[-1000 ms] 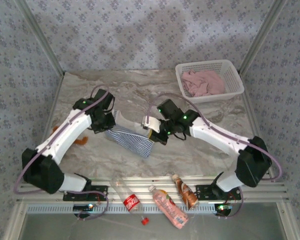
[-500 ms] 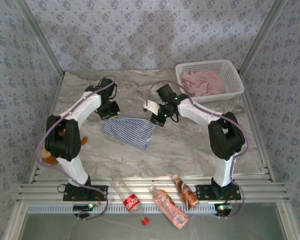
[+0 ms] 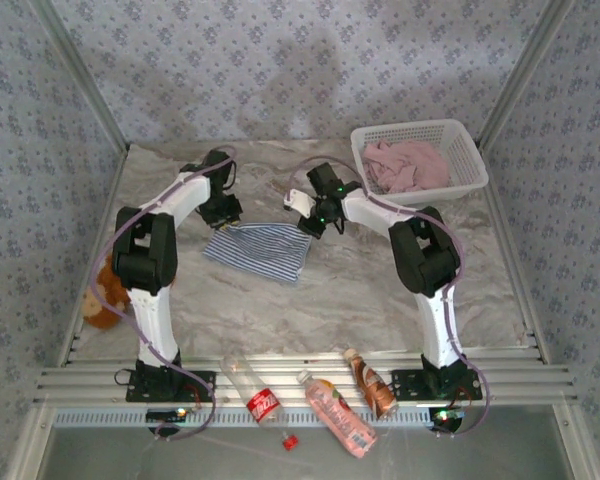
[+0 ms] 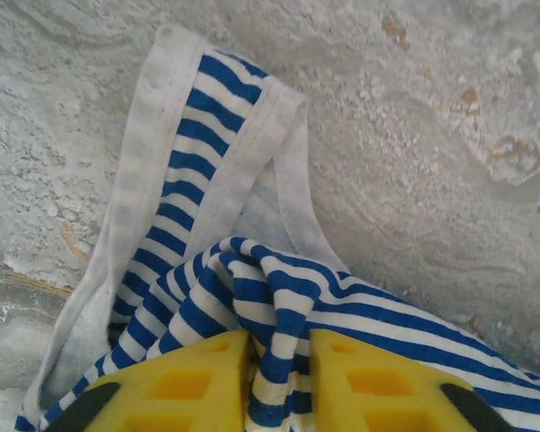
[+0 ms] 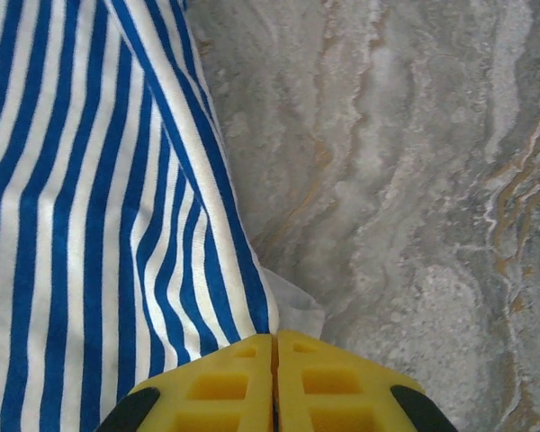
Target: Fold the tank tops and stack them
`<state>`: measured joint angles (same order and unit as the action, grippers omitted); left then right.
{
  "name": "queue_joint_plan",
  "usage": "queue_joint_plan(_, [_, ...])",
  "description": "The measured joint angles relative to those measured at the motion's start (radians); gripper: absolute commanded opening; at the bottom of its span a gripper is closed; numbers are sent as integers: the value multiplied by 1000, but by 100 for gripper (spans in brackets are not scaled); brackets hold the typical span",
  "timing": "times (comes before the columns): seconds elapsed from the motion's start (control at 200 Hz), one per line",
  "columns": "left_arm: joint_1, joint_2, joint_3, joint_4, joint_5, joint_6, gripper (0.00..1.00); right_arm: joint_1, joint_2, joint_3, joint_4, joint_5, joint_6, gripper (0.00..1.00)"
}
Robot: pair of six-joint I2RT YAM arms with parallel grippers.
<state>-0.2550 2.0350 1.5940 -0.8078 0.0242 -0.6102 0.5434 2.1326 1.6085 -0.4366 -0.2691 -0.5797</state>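
The striped tank top (image 3: 258,250) lies spread on the marble table, with navy and white stripes. My left gripper (image 3: 225,212) is at its far left corner. In the left wrist view the yellow fingers (image 4: 189,378) stand a little apart, with a bunched fold of the striped tank top (image 4: 198,162) filling the gap at my left gripper (image 4: 279,337). My right gripper (image 3: 310,222) is at the far right corner. In the right wrist view my right gripper (image 5: 275,337) has its pads pressed together at the edge of the striped cloth (image 5: 81,225). The pink tank top (image 3: 410,165) lies crumpled in the basket.
A white lattice basket (image 3: 425,192) stands at the far right. A brown plush toy (image 3: 102,300) lies at the left table edge. Three bottles (image 3: 263,405) (image 3: 337,415) (image 3: 370,382) lie on the near rail between the arm bases.
Both arms have reached toward the far side, drawing the striped top out flatter and farther back. The left fingers have parted slightly around the fold.
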Motion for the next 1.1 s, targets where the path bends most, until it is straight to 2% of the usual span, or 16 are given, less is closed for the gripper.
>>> queue_joint_plan(0.07, [1, 2, 9, 0, -11, -2, 29, 1, 10, 11, 11, 21, 15, 20])
queue_joint_plan(0.17, [1, 2, 20, 5, -31, -3, 39, 3, 12, 16, 33, 60, 50, 34])
queue_joint_plan(0.285, [1, 2, 21, 15, -64, -11, 45, 5, 12, 20, 56, 91, 91, 41])
queue_joint_plan(0.485, [13, -49, 4, 19, -124, 1, 53, -6, -18, 2, 78, 109, 247, 45])
queue_joint_plan(0.725, [37, -202, -73, 28, -151, 47, 58, -28, -244, -196, 118, 74, 513, 51])
queue_joint_plan(0.874, [41, -234, -174, 61, -83, 115, 60, -10, -339, -319, 145, 63, 689, 56])
queue_joint_plan(1.099, [64, -189, -226, 78, 11, 257, 62, 26, -349, -406, 158, 63, 855, 58])
